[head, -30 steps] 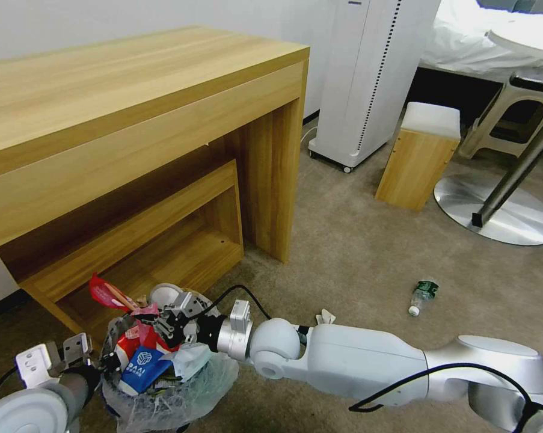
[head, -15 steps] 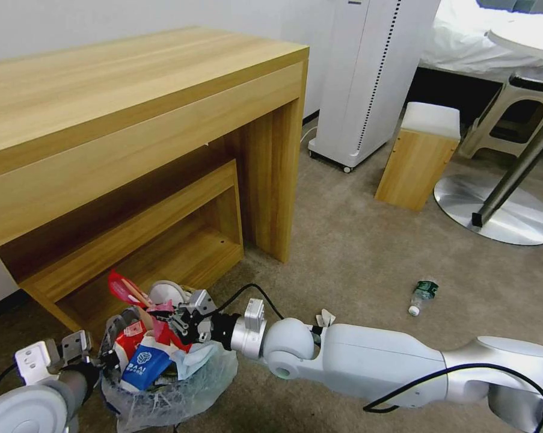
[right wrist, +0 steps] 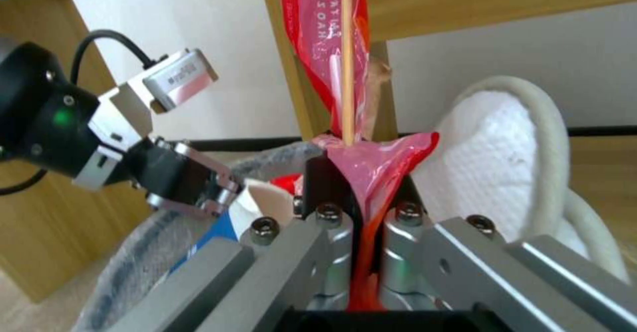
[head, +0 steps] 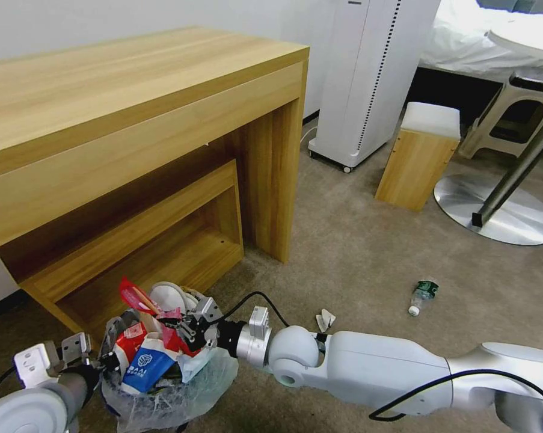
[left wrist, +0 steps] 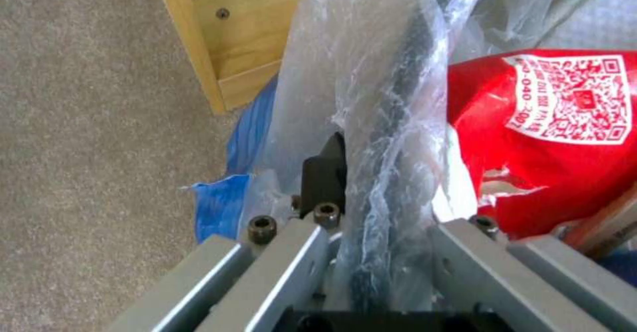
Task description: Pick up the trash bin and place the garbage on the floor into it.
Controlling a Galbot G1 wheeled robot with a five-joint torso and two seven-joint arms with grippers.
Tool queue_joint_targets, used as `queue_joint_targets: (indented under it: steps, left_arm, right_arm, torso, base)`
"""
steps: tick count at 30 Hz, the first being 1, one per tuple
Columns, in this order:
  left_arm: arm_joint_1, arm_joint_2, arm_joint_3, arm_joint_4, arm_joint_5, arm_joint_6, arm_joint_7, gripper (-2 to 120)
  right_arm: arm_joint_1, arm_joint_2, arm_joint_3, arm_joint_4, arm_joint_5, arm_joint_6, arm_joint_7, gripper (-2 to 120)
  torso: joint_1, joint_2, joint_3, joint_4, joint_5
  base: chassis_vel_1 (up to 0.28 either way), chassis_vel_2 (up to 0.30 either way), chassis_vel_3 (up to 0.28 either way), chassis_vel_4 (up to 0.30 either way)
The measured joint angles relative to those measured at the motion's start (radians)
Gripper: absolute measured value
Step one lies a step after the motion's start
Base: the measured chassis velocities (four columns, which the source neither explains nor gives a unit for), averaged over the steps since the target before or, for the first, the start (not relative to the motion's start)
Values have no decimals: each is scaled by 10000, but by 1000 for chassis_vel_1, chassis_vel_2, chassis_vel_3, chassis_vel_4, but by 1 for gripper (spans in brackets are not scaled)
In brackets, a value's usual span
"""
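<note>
Trash bin (head: 157, 385), dark and lined with a crinkled clear bag, sits low in front of the robot by the foot of the wooden worktop (head: 133, 120), heaped with litter. Left hand (head: 106, 361) is closed on the bin's left rim, its fingers (left wrist: 325, 172) pinching the dark edge together with the bag film; a red wrapper with a white code patch (left wrist: 564, 123) lies just inside that grip. Right hand (head: 187, 322) hangs over the bin's mouth, its fingers (right wrist: 325, 182) pressed tight together on a red-pink wrapper (right wrist: 378, 158), with a thin wooden stick (right wrist: 346, 58) rising from the same pinch. Just beyond this hand a white slipper (right wrist: 504, 158) stands up in the bin, and beneath it lies a blue packet (head: 142, 364) beside another red wrapper. Well away from the right hand, on the beige carpet floor (head: 355, 252), lie a clear green-labelled bottle (head: 423, 294) and a small white scrap (head: 325, 319) close to the right forearm.
</note>
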Motion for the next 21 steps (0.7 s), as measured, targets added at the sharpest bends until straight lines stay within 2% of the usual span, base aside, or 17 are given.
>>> queue_joint_targets:
  steps: [3,6,7,9,10,13,14,16,17,21]
  left_arm:
    - [7,-7,-15,-34,0,0,-4,0]
    - [40,-73,-16,-84,18,0,-6,0]
    - [40,-73,-16,-84,18,0,-6,0]
    - [102,-163,-17,-114,97,2,-3,0]
    - [102,-163,-17,-114,97,2,-3,0]
    - [177,-253,-17,-152,198,15,4,0]
    - [177,-253,-17,-152,198,15,4,0]
    - [191,-315,-21,-175,233,19,8,0]
    - [191,-315,-21,-175,233,19,8,0]
    - [236,-455,-3,-195,356,48,21,0]
  right_arm:
    - [109,-191,-12,146,-8,-58,-38,2]
    - [195,-349,16,277,62,-197,-64,17]
    - [195,-349,16,277,62,-197,-64,17]
    - [193,-442,83,361,109,-342,-58,26]
    - [193,-442,83,361,109,-342,-58,26]
    - [193,-511,119,508,133,-425,-33,41]
    - [193,-511,119,508,133,-425,-33,41]
    - [202,-508,120,525,125,-433,31,52]
    - [202,-508,120,525,125,-433,31,52]
    - [320,-442,163,525,124,-449,142,70]
  torso:
    - [0,1,0,0,-1]
    - [0,0,0,0,-1]
    - [0,0,0,0,-1]
    - [0,0,0,0,-1]
    - [0,0,0,0,-1]
    - [0,0,0,0,-1]
    - [0,0,0,0,-1]
    - [0,0,0,0,-1]
    - [0,0,0,0,-1]
    - [0,0,0,0,-1]
  base:
    - [0,0,0,0]
    - [0,0,0,0]
    - [0,0,0,0]
    - [0,0,0,0]
    - [0,0,0,0]
    - [0,0,0,0]
    - [0,0,0,0]
    - [0,0,0,0]
    - [0,0,0,0]
    - [0,0,0,0]
